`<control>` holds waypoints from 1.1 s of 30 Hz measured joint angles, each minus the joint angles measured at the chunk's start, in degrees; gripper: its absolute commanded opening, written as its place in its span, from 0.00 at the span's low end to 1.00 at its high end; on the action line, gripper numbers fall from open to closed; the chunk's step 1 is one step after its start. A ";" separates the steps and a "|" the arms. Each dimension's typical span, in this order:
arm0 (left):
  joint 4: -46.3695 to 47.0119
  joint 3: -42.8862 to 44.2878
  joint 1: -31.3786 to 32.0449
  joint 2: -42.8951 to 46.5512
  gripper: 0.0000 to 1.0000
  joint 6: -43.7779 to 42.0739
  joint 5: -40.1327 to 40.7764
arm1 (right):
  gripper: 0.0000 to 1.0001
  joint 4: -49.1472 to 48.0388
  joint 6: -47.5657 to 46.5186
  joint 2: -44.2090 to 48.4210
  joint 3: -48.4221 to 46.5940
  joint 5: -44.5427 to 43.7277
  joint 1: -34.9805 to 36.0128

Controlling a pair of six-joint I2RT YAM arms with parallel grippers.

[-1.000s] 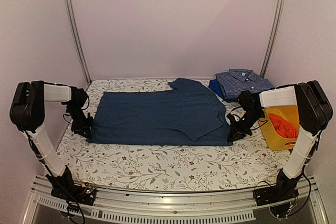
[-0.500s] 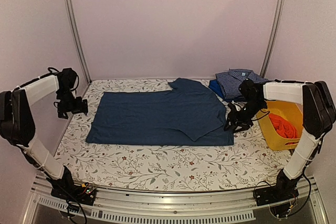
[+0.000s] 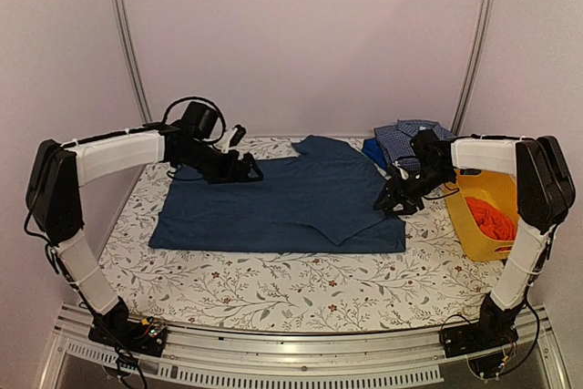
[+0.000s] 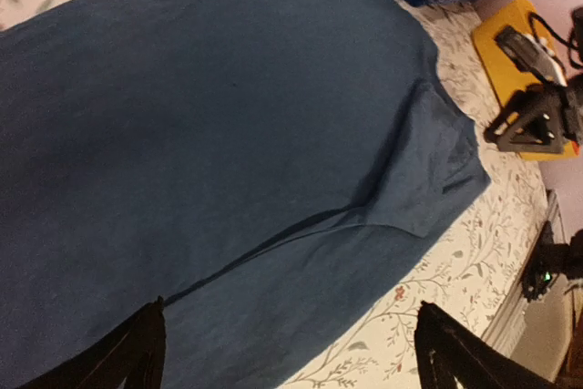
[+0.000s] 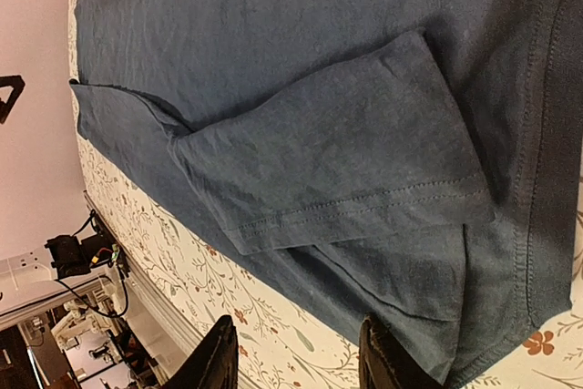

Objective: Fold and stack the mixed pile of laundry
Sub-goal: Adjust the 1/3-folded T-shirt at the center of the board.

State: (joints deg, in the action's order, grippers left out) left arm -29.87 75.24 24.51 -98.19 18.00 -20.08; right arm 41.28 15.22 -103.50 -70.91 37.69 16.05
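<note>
A dark blue T-shirt (image 3: 273,202) lies flat on the floral table, one sleeve (image 5: 346,161) folded in over its body. Over its back left part hovers my left gripper (image 3: 244,170), jaws wide open with only cloth (image 4: 228,134) and table below them (image 4: 291,363). My right gripper (image 3: 390,204) hangs at the shirt's right edge, open and empty (image 5: 296,366), above the hem. A folded blue checked shirt (image 3: 414,138) rests on a bright blue garment (image 3: 374,152) at the back right. A red-orange cloth (image 3: 492,218) lies in the basket.
A yellow plastic basket (image 3: 474,241) stands at the table's right edge, beside the right arm; it also shows in the left wrist view (image 4: 506,38). Metal frame posts (image 3: 127,43) rise at the back corners. Floral tablecloth (image 3: 273,289) spreads in front of the T-shirt.
Both grippers were shut on the T-shirt's side edges and have let go. The left arm swung from the left edge to over the back left. The right gripper shifted slightly back.
</note>
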 measured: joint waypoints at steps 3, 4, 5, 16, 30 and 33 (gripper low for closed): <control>5.29 3.45 8.85 -4.85 0.88 -1.40 -2.93 | 0.43 -1.77 1.22 -2.49 0.00 1.11 0.00; 6.69 4.68 11.50 -6.69 0.87 -2.21 -3.21 | 0.43 -2.29 1.62 -3.19 0.04 1.40 0.00; 7.69 5.79 13.68 -8.37 0.87 -3.17 -3.23 | 0.43 -2.73 2.03 -3.74 0.15 1.70 0.00; 7.93 25.49 30.21 -28.94 0.85 -14.69 6.40 | 0.30 -6.84 5.33 -0.26 10.08 3.67 0.00; 4.11 35.32 31.80 -40.68 0.83 -18.91 25.22 | 0.27 -14.40 9.49 2.78 20.83 3.54 0.57; 4.17 35.43 31.85 -41.31 0.86 -19.37 24.92 | 0.27 -15.28 9.44 2.27 21.46 3.34 0.61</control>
State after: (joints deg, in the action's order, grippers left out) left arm -25.69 110.67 56.36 -139.50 -1.37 4.84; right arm 26.00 24.67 -101.23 -49.45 41.04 16.67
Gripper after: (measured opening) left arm 0.840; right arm 0.269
